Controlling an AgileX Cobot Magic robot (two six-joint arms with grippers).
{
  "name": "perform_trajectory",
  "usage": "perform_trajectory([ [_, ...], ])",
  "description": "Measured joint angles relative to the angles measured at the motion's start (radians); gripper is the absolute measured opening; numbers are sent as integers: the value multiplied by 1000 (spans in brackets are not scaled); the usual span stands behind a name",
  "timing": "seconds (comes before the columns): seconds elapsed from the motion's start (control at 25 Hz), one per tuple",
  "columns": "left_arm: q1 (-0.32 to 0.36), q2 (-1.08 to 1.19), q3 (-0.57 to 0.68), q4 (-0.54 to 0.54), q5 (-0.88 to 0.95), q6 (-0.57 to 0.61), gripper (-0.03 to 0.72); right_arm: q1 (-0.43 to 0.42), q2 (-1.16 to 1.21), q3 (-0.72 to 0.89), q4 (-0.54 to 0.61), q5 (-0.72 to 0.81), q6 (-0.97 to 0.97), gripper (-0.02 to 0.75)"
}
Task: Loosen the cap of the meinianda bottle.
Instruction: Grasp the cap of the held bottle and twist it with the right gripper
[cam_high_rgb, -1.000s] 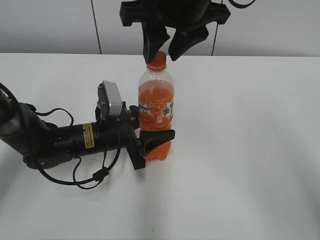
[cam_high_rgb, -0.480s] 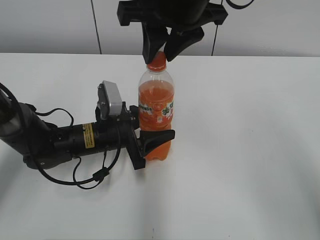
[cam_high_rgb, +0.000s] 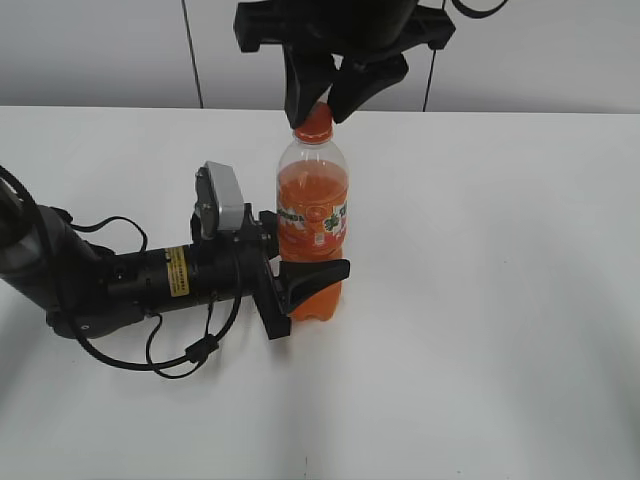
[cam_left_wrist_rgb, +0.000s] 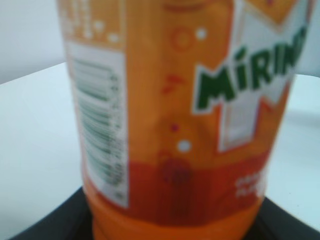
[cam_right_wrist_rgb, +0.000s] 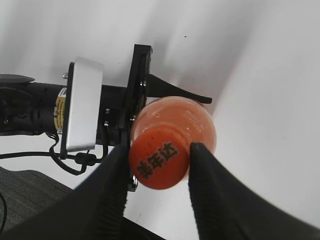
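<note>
Now | left gripper (cam_high_rgb: 312, 280): grips meinianda bottle (cam_high_rgb: 312, 215) | right gripper (cam_high_rgb: 326, 100): pinches cap (cam_right_wrist_rgb: 159, 163)

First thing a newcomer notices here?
The orange bottle standing mid-table, clamped low on its body by the left gripper lying along the table. From above, the right gripper pinches the cap between both fingers.

At frame centre the meinianda bottle (cam_high_rgb: 312, 235) stands upright on the white table (cam_high_rgb: 500, 300). The left gripper (cam_high_rgb: 300, 285) clasps its lower body; the right gripper (cam_high_rgb: 322, 100) pinches the cap (cam_high_rgb: 313, 122) from above.
</note>
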Motion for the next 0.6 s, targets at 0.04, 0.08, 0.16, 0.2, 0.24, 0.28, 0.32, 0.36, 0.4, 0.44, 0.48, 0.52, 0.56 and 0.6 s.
perform_trajectory([
  [0.04,0,0,0,0,0,0,389,0,0,0,0,0,0,305],
  [0.08,0,0,0,0,0,0,389,0,0,0,0,0,0,305],
  [0.16,0,0,0,0,0,0,388,0,3,0,0,0,0,305],
  [0.2,0,0,0,0,0,0,388,0,7,0,0,0,0,305],
  [0.24,0,0,0,0,0,0,388,0,11,0,0,0,0,305],
  [0.28,0,0,0,0,0,0,388,0,15,0,0,0,-2,305],
  [0.32,0,0,0,0,0,0,388,0,19,0,0,0,-4,305],
  [0.36,0,0,0,-1,0,-1,388,0,19,0,0,0,-4,305],
  [0.4,0,0,0,-1,0,-1,388,0,19,-1,0,1,-4,305],
  [0.44,0,0,0,-1,0,-1,388,0,19,-2,0,1,-4,305],
  [0.48,0,0,0,-1,0,-1,388,0,19,-2,0,2,-5,305],
  [0.52,0,0,0,-1,0,-1,388,0,19,-2,0,2,-5,305],
  [0.56,0,0,0,-1,0,-1,388,0,19,-2,0,2,-5,300],
  [0.6,0,0,0,-1,0,-1,388,0,19,-2,0,2,-6,286],
])
